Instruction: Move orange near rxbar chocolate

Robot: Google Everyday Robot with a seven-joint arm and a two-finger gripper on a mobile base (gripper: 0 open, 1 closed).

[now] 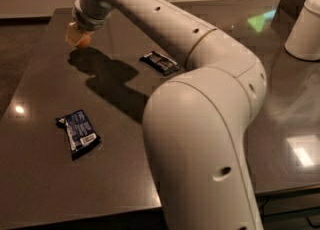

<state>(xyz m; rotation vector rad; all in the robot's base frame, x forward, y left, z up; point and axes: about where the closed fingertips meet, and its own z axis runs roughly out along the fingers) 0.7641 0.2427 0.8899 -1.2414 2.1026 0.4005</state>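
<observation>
The orange (pixel 84 41) sits between the pale fingers of my gripper (pixel 78 36) at the far left of the dark table, with its shadow on the surface just below and to the right. The gripper is shut on the orange and seems to hold it slightly above the table. The rxbar chocolate (pixel 160 63), a slim black wrapper, lies flat in the middle of the table. It is to the right of the gripper and apart from it, close beside my arm (pixel 200 99).
A wider dark blue packet with a white label (pixel 78 133) lies near the front left. A white container (pixel 305 29) stands at the far right, with a dark box behind it. My big arm covers the table's middle right. The table edge (pixel 30 74) runs along the left.
</observation>
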